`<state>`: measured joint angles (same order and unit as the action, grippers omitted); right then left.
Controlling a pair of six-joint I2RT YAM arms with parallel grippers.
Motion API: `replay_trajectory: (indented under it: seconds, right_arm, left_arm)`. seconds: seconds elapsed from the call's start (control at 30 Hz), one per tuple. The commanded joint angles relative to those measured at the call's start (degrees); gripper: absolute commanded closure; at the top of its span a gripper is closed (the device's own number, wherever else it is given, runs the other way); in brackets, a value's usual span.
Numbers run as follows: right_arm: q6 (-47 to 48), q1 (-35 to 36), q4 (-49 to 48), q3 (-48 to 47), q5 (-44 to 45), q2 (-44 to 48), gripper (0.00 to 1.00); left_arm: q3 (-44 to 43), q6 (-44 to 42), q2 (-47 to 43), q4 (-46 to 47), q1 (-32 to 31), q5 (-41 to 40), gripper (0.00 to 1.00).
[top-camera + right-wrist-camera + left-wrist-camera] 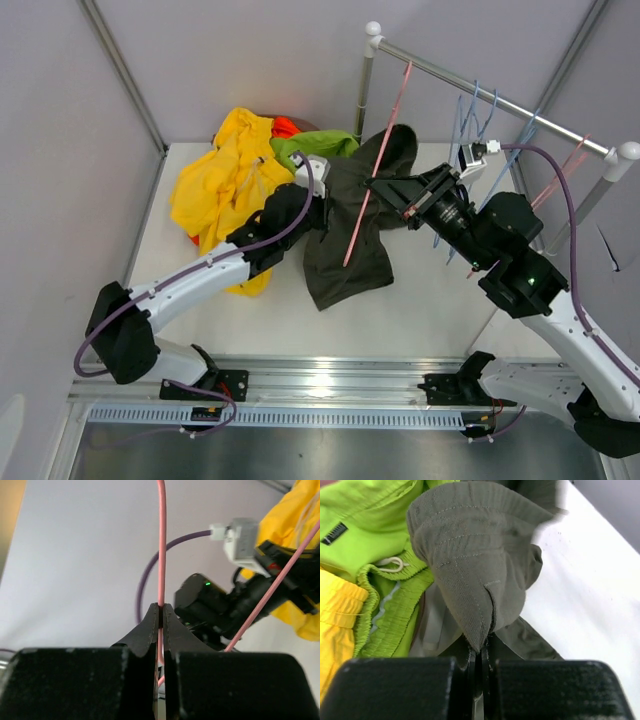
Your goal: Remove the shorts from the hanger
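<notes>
The dark olive-grey shorts hang from my left gripper, off the pink wire hanger, above the table's middle. My left gripper is shut on a fold of these shorts, and the pinched cloth shows in the left wrist view between the jaws of that gripper. My right gripper is shut on the pink hanger wire, with the wire clamped between the jaws of that gripper. Yellow shorts, orange shorts and lime green shorts lie piled at the back left. The navy pair is not in view.
A metal clothes rail crosses the back right on two posts. Several empty blue hangers and a pink one hang from it. Grey walls close in the table on the left and at the back.
</notes>
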<state>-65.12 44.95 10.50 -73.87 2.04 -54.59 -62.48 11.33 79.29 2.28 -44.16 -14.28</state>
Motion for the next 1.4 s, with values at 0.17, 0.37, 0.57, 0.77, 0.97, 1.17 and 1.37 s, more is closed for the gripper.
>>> replay_trajectory:
  seconds: [0.17,0.37,0.57,0.77,0.97,1.17,1.37]
  right_arm:
    - [3.85,0.05,1.09,-6.29,5.48,2.73,1.0]
    - [11.68,-5.39,4.44,-8.14,10.0,-0.25,1.0]
    - [7.3,-18.04,-1.53,-6.21,-1.33,-7.45,1.0]
    - [6.24,-24.37,-7.6,-7.16,-6.09,-13.87,1.0]
    - [4.92,-26.32,-9.09,-7.7,-7.14,-18.09,1.0]
    - [3.16,-26.23,-9.18,-4.54,-9.25,-17.66,1.0]
    - [2.46,-26.05,-6.64,1.0,-8.99,-13.62,1.0]
  left_arm:
    - [1.65,1.57,-3.6,2.81,1.01,4.79,1.0]
    - [13.95,6.86,-20.09,2.82,-0.22,3.48,1.0]
    - [19.23,7.91,-30.84,-6.48,-2.86,0.05,1.0]
    - [20.03,8.27,-40.61,-12.91,-3.65,-1.45,1.0]
    - [21.61,8.27,-43.78,-15.11,-3.65,-2.59,1.0]
    - [23.11,8.62,-44.4,-14.76,-3.65,-2.59,1.0]
    - [19.43,7.48,-43.43,-15.82,-3.65,-3.29,1.0]
